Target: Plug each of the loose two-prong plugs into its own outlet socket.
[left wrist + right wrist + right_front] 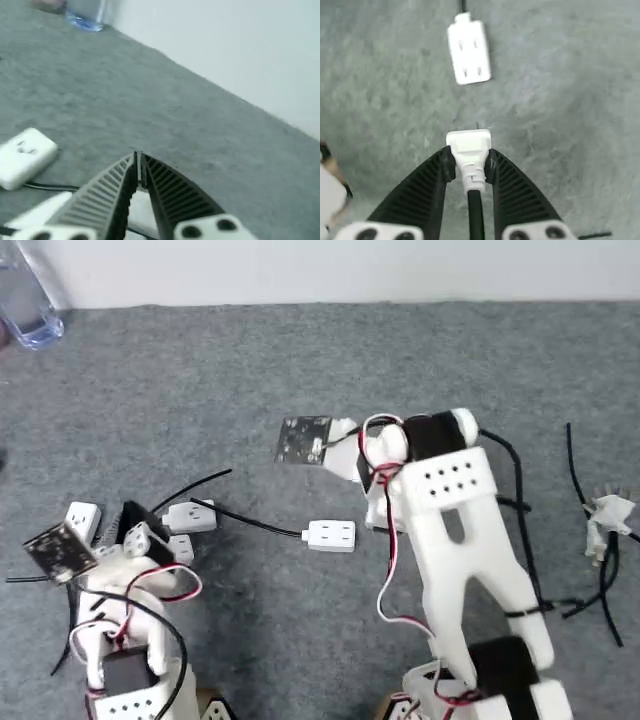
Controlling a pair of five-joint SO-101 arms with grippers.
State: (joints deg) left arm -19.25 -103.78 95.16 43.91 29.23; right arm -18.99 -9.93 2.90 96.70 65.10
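The plug (468,142) is clamped between the two fingers of the right hand (469,159), with its black cord running back between them. Its front end faces a white socket block (469,49), which lies on the grey bench (560,100) a little ahead of the fingertips, apart from the plug. The left hand (138,159) is closed, its fingertips almost touching with nothing seen between them, and a second socket block (22,157) lies on the bench near it, off to one side.

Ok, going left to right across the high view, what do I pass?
Clear bottle → white outlet block → white block on black cord → outlet socket → right arm → loose plug among black cords.
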